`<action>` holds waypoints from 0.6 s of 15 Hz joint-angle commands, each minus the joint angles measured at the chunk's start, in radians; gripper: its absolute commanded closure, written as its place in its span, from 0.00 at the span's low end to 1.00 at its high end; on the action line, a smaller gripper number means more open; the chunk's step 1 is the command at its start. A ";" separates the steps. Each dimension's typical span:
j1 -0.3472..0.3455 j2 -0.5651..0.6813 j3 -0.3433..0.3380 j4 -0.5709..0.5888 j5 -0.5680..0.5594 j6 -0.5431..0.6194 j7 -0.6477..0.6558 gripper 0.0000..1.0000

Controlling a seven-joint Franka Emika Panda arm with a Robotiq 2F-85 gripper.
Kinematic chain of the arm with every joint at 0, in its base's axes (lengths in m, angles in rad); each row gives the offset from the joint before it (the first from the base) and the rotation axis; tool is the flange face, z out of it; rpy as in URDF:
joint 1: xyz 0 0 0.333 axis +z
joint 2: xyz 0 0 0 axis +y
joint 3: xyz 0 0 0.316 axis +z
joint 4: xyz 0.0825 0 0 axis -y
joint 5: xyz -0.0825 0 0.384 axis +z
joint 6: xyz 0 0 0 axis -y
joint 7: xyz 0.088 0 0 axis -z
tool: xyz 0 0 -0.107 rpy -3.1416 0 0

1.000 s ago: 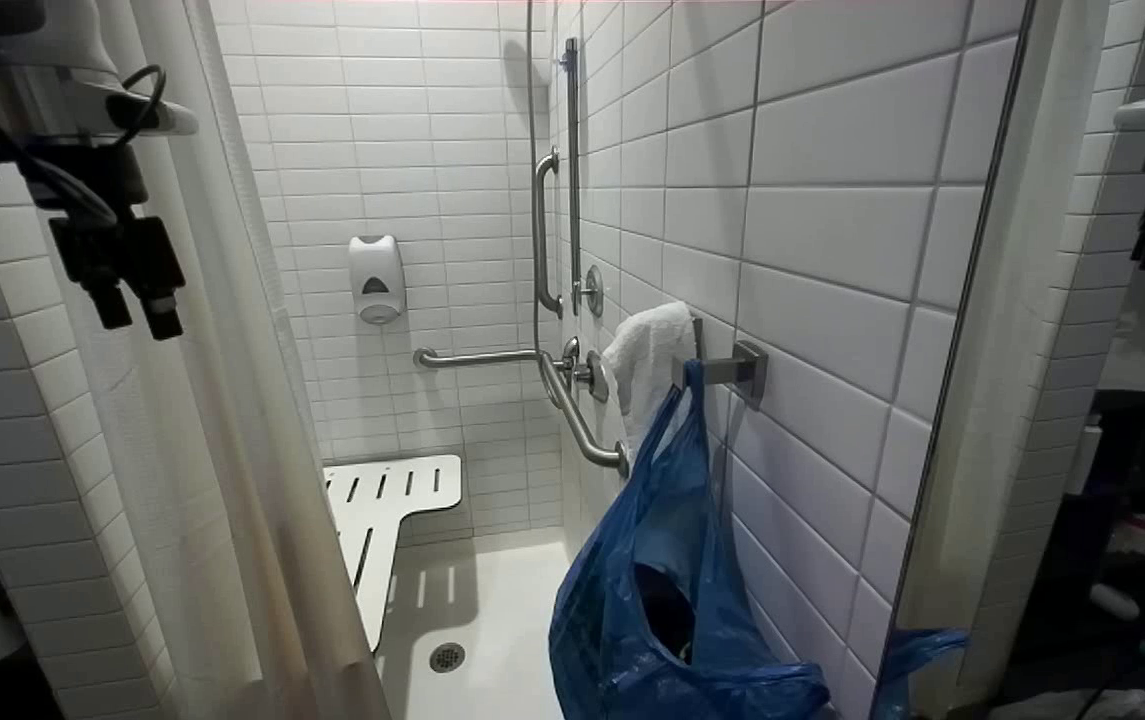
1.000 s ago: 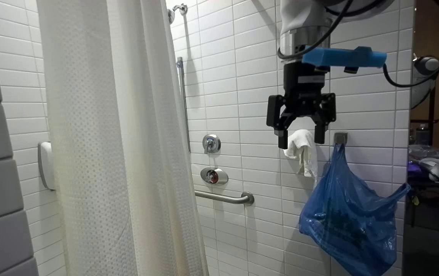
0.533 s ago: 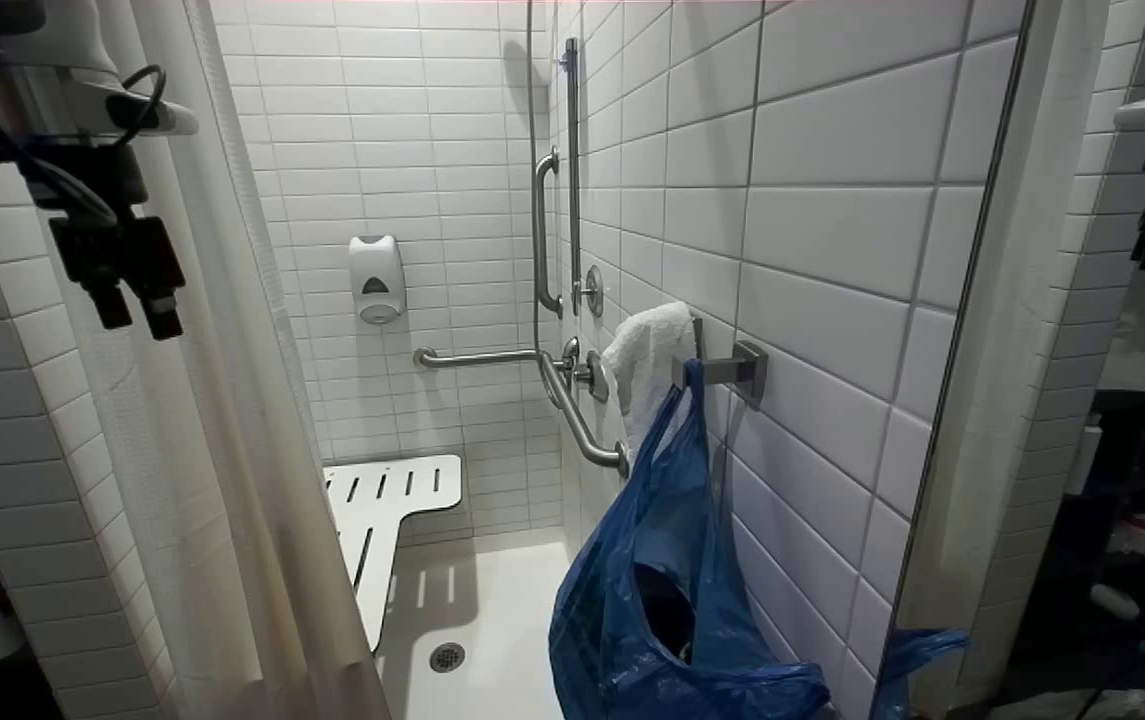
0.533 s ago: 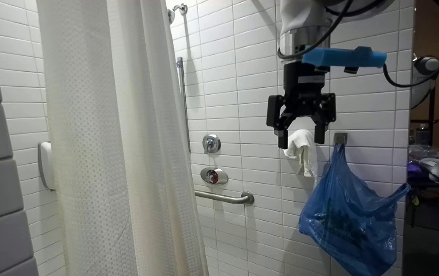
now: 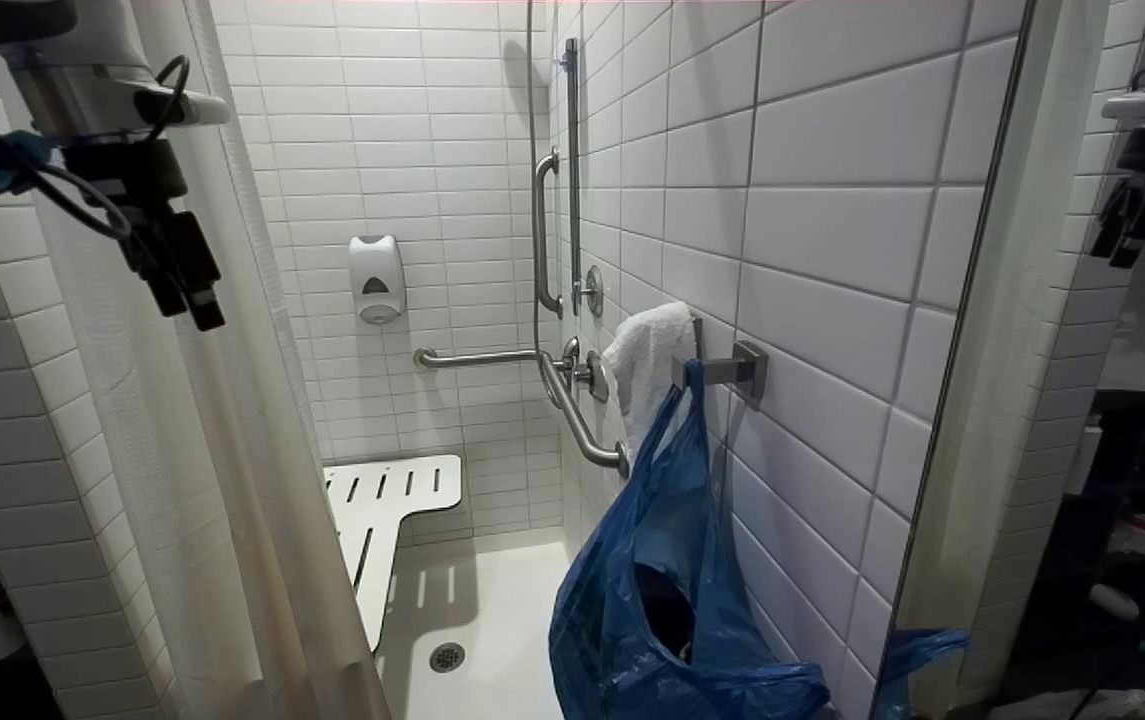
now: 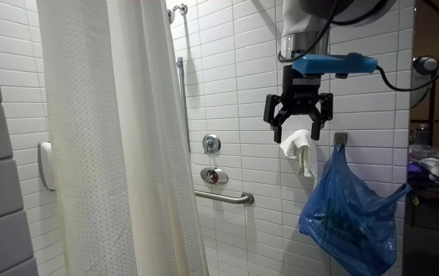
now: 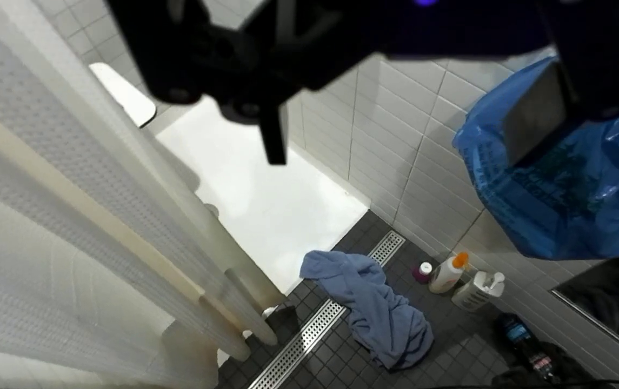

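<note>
My gripper (image 6: 296, 133) is open and empty, with its fingers wide apart. It hangs pointing down in mid-air and also shows in an exterior view (image 5: 190, 307) and the wrist view (image 7: 398, 162). A white towel (image 6: 305, 153) hangs on the tiled wall behind it; in an exterior view the towel (image 5: 650, 360) is clearly apart from the gripper. A blue plastic bag (image 6: 349, 218) hangs from a metal wall hook (image 6: 341, 137) beside the towel. In the wrist view the bag (image 7: 552, 216) shows partly behind one finger.
A pale shower curtain (image 5: 242, 450) hangs close beside the arm. A steel grab bar (image 5: 582, 430), a white slotted seat (image 5: 392, 490) and a soap dispenser (image 5: 377, 280) are in the shower. A grey-blue cloth (image 7: 374, 308) and several bottles (image 7: 448, 274) are on the floor.
In the last half second the arm has moved and the gripper has tilted, its fingertips swinging slightly up and toward the tiled wall. The fingers stay open. The towel and bag have not moved.
</note>
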 commanded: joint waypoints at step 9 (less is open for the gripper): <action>-0.153 0.256 0.005 0.030 -0.128 0.292 0.266 0.00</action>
